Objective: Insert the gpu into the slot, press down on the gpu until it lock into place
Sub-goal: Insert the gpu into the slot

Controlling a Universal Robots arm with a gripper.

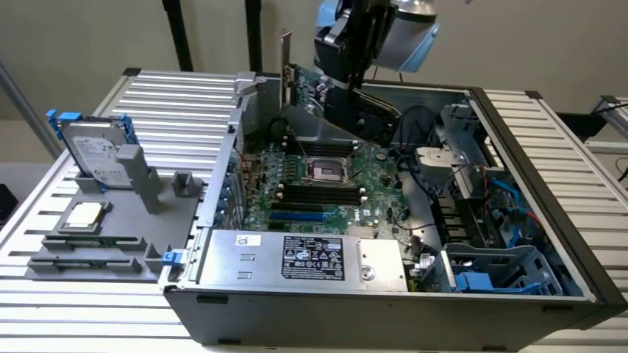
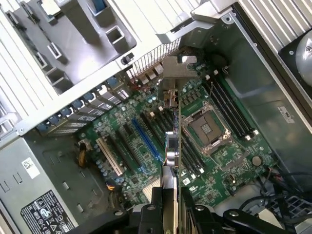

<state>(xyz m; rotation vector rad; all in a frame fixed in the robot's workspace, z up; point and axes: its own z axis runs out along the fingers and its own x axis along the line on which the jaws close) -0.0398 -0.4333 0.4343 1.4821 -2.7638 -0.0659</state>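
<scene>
Green-and-black gpu [image 1: 329, 95]; bright blue slot [image 1: 297, 218].

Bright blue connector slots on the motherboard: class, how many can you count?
1. The slot lies on the motherboard, parallel to the beige connector and apart from it; more might be hidden under the raised gpu.

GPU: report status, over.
Gripper shut on gpu, card held tilted above the motherboard. Slot empty. Nothing seen blocking it.
</scene>
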